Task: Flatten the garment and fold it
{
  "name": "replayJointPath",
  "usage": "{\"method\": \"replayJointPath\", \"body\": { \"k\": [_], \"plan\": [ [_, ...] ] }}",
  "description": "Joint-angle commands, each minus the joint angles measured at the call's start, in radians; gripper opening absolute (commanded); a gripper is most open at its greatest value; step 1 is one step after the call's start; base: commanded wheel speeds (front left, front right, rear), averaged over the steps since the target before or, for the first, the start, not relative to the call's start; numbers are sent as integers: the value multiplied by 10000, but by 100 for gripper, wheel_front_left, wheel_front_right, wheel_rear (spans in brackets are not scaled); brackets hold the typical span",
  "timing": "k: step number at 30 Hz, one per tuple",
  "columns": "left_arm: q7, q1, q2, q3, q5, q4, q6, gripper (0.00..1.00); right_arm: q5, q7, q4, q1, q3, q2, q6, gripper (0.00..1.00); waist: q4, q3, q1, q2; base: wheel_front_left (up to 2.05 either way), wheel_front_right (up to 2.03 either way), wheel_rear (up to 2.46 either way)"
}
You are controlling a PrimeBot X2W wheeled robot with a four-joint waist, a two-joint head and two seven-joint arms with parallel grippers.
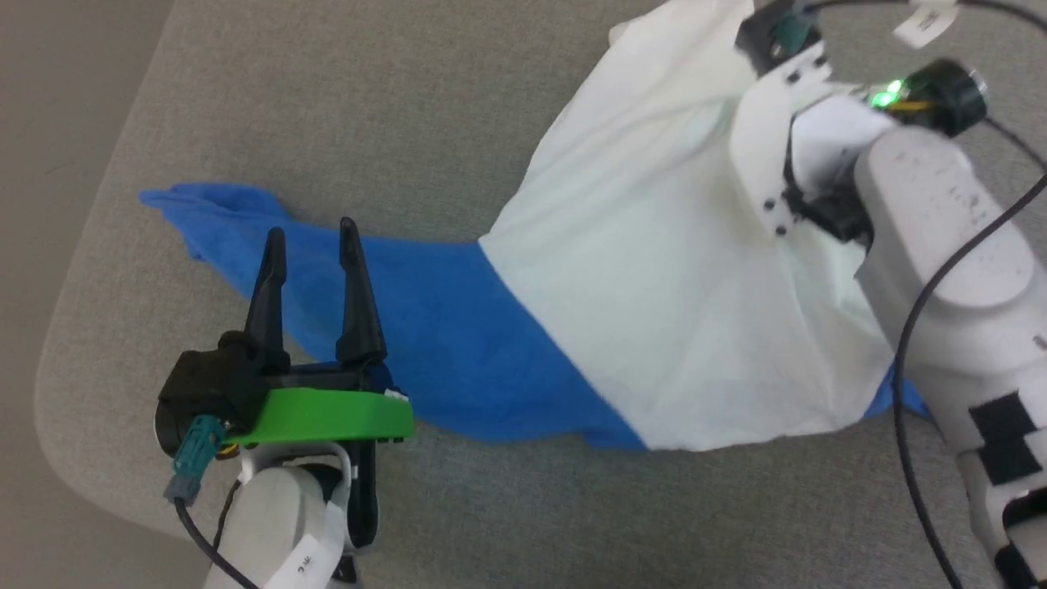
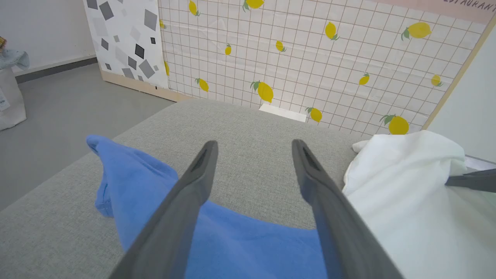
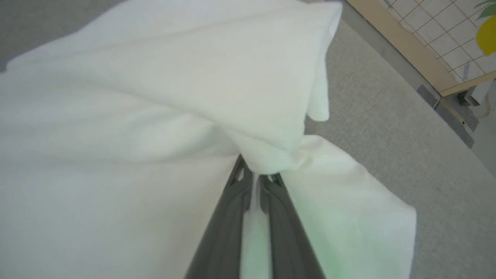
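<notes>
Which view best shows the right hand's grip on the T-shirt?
Right wrist view: the right hand is shut on a bunch of the white-and-blue cotton T-shirt. In head view the wrist hides the pinch; left wrist view catches one dark finger beside white cloth.

In front of me is a grey cloth-covered surface with a rounded corner on my left. The garment lies on it: 1 blue sleeve stretches flat toward that corner, and the white body rises in bunched folds on my right.
</notes>
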Motion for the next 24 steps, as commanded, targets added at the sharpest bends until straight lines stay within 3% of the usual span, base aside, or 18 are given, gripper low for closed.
{"method": "replayJointPath", "body": {
  "k": [1, 9, 10, 11, 17, 24],
  "plan": [
    [-37, -180, -25, -51, -142, -52, 57, 100, -225, -240, 118, -402, -304, 89, -13, 0, 259, 249, -1, 0, 0, 0, 0],
    [-37, -379, -25, -399, -335, 11, 131, 100, -1971, -1812, 992, -1466, -1814, 591, -13, 0, 637, 556, -1, 0, 0, 0, 0],
    [-37, -381, -25, -411, -346, 29, 144, 100, -2050, -1833, 1192, -1473, -1913, 690, -13, 37, 636, 527, -1, 0, 0, 0, 0],
    [-37, -370, -25, -412, -350, 49, 156, 100, -2113, -1868, 1325, -1477, -1914, 742, -13, 100, 622, 487, -1, 0, 0, 0, 0],
    [-37, -270, -25, -354, -215, 281, 68, 100, -1416, -2767, 1526, -1417, -2117, 1028, -13, 100, 332, -131, -1, 0, 0, 0, 0],
    [-38, 114, -26, -127, 41, 825, -264, 100, 200, -4076, 258, -143, -1627, 881, -13, 100, -348, -1404, -1, 0, 0, 0, 0]
  ]
}}
